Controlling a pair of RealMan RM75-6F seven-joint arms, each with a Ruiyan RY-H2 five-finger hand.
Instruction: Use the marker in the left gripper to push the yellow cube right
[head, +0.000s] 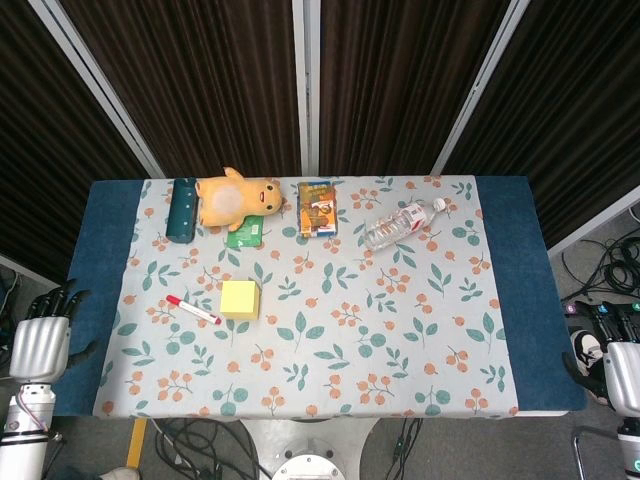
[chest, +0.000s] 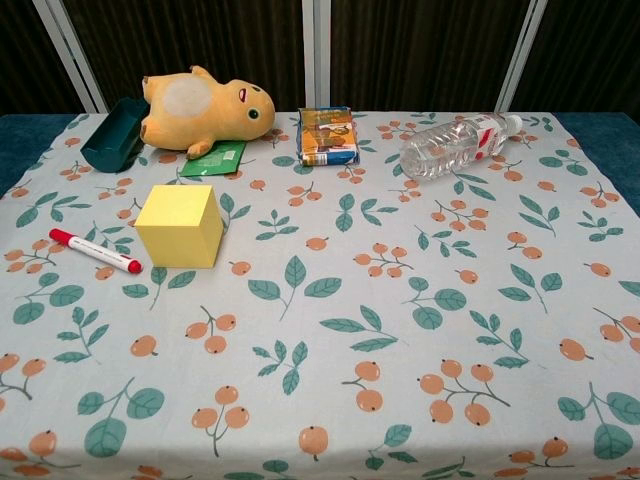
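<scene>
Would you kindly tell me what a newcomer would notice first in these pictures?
Probably the yellow cube on the floral tablecloth, with the red-capped marker lying just to its left. Behind them along the far edge lies an orange plush toy, with a clear water bottle further right.

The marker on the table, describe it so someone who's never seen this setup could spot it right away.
Start at the table with the leaf-and-berry cloth and find the yellow cube on its left half. The marker lies flat on the cloth just left of the cube, angled toward it. It is the only thin white stick here, with a red cap at its far end.
</scene>
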